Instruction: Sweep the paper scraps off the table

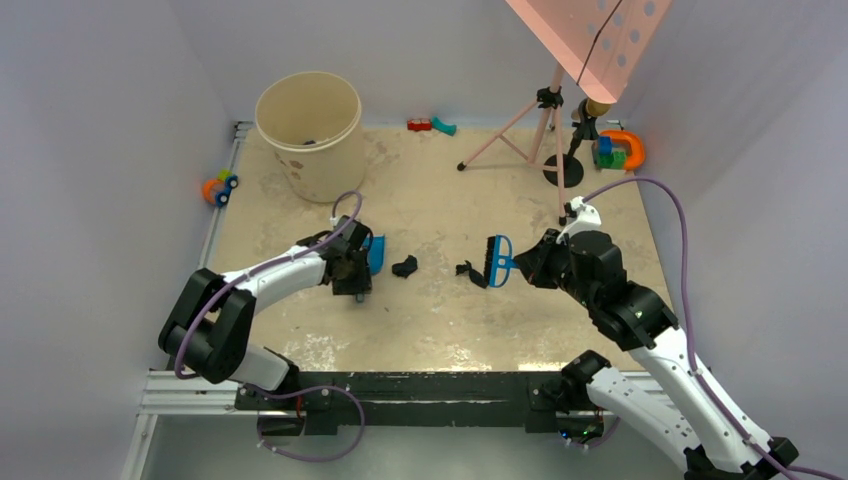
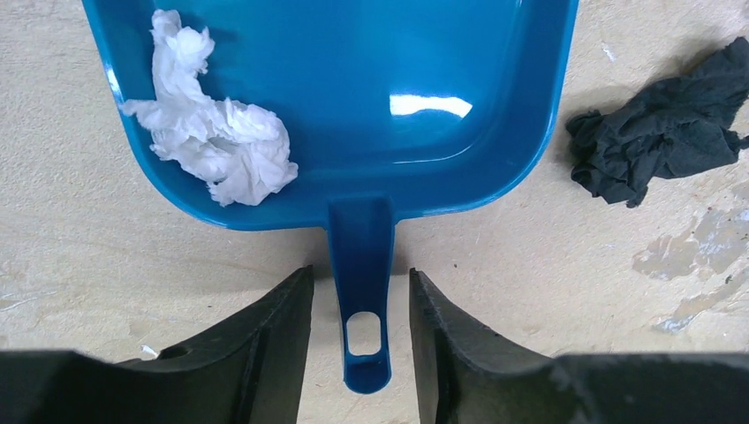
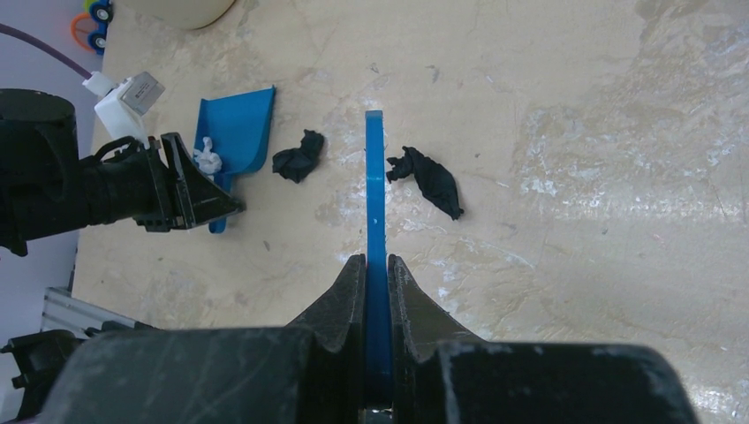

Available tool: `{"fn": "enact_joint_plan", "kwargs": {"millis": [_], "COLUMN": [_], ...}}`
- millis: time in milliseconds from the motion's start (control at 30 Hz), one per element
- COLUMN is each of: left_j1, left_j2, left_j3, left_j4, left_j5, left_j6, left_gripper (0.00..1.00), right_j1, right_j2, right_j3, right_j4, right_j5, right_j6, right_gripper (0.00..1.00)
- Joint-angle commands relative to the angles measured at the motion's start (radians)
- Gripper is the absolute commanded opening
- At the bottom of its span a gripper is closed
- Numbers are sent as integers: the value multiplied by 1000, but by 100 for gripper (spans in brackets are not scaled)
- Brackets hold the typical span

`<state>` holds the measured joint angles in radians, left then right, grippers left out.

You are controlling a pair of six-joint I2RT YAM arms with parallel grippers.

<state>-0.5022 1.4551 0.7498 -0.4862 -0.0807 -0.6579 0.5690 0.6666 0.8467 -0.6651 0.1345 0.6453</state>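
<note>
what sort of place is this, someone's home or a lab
Most likely a robotics lab test cell: a left arm and right arm bolted to a metal rail at the edge of a worn table, plain walls boxing it in, and a pink tripod with toys at the far edge.

Left claw (image 2: 359, 276) agape, right claw (image 3: 375, 261) tight.

Looked like a robot lab test cell: worn beige table (image 1: 440, 330) on a grey rail frame (image 1: 190, 388), boxed in by plain white walls (image 1: 100, 150). Left arm (image 1: 270, 275) and right arm (image 1: 640, 310) were bolted on and cabled. Pink perforated panel (image 1: 590, 35) stood on a tripod (image 1: 548, 120); bucket (image 1: 310, 135) and toys (image 1: 220, 187) sat at the margins.
</note>
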Motion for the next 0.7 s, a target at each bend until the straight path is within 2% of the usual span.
{"fn": "enact_joint_plan", "kwargs": {"millis": [0, 467, 667], "left_j1": [-19, -80, -84], "left_j2": [-30, -43, -19], "left_j3": [-10, -21, -51], "left_j4": [23, 34, 54], "left_j5": [-48, -213, -202], "left_j6": [-17, -74, -107], "left_gripper": [48, 45, 44], "right_j1": [-1, -2, -1], "right_j2": [-12, -22, -22], "right_j3": [5, 13, 11], "right_j4": [33, 25, 28], "right_j5": [-15, -21, -22], "right_j6": [6, 5, 8], "right_gripper": [0, 0, 0]}}
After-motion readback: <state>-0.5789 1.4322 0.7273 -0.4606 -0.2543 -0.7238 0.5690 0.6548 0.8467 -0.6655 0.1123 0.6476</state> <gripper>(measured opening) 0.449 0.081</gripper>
